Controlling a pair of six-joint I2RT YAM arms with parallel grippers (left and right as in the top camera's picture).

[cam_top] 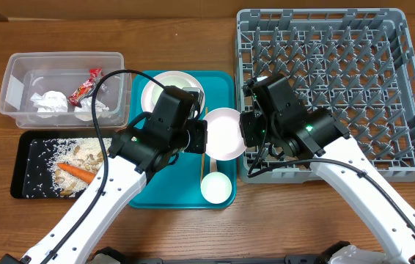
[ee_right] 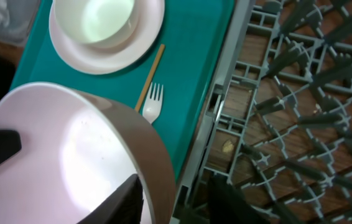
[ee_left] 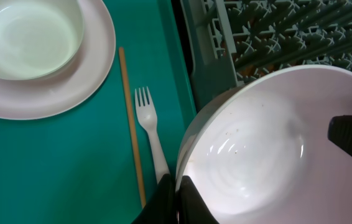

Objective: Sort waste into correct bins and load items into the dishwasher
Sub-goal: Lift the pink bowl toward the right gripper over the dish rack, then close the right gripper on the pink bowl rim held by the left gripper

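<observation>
The white bowl [cam_top: 224,133] hangs over the teal tray [cam_top: 171,192] at the edge nearest the grey dish rack [cam_top: 317,16], seen from my remote station. My left pincer [ee_left: 177,200] is pinched tight on one side of the rim. My right pincer [ee_right: 177,199] stands part open astride the opposite side, not visibly clamped. A fork [ee_left: 151,134] and chopstick [ee_left: 132,124] lie on the tray below.

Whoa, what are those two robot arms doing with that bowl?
Both arms are at one white bowl, at the edge of the teal tray next to the grey dish rack. The left gripper pinches one rim. The right gripper straddles the opposite rim, but it's unclear whether it grips yet. A fork and chopstick lie on the tray.
</observation>
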